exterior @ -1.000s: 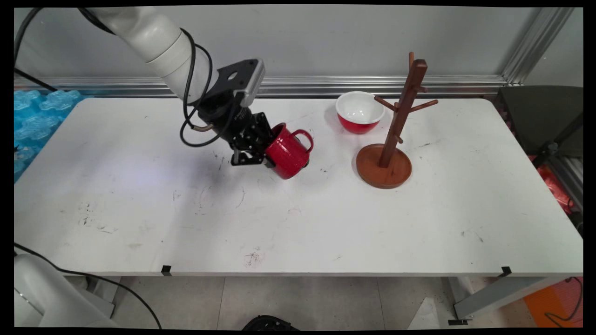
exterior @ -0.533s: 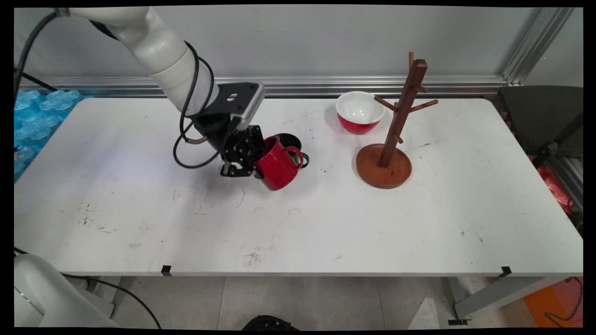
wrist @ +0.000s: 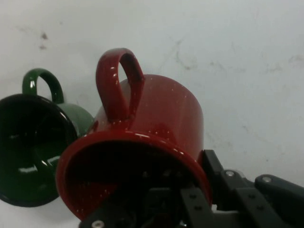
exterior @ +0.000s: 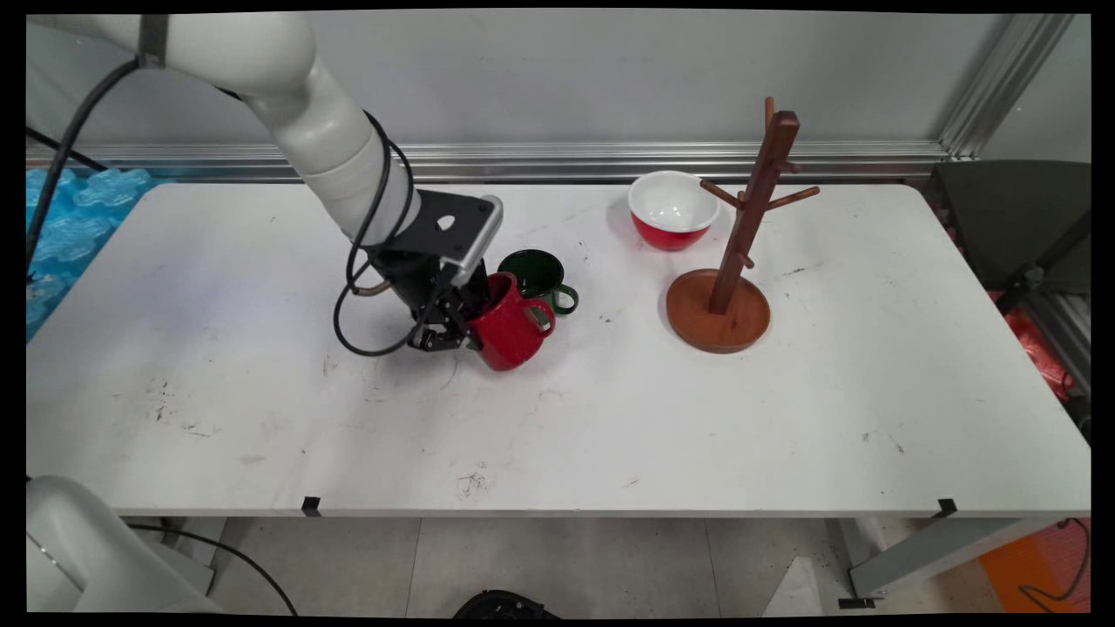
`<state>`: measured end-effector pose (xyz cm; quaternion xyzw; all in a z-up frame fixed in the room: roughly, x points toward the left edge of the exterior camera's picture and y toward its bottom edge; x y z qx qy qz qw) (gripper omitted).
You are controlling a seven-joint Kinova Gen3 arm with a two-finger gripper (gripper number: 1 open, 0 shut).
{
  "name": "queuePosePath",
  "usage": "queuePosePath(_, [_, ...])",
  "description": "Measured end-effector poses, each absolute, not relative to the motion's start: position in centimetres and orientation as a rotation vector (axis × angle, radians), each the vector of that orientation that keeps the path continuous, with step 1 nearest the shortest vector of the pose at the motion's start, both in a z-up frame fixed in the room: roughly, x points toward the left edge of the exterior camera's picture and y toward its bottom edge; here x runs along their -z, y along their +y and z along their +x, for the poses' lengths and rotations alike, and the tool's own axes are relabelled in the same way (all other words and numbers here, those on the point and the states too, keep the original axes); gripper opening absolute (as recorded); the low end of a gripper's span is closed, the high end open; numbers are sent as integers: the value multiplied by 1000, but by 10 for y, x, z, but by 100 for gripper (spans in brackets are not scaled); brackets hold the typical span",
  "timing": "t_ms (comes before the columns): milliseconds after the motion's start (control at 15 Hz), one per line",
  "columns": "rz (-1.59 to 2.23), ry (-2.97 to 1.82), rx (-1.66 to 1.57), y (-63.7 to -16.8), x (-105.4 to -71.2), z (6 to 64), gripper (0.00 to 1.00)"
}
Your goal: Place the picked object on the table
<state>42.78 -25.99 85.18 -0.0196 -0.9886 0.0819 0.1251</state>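
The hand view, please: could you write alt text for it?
A glossy red enamel mug, gripped at its rim by the black claw, tilts handle-up over the white table. A dark green enamel mug stands just beside it.

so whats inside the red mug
One finger of the gripper reaches in over the rim of the red mug, the other stays outside, so the jaws pinch its wall. The hand view shows a dark interior; the bottom is hidden by the linkage and shadow.
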Motion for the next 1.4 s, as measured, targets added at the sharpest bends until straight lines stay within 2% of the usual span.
queuePosePath(733, [-64, -2946, -273, -256, -837, 408, 0])
queuePosePath(800, [-64, -2948, -273, -255, -836, 406, 100])
queuePosePath(1400, [-78, -2951, -272, -253, -833, 395, 100])
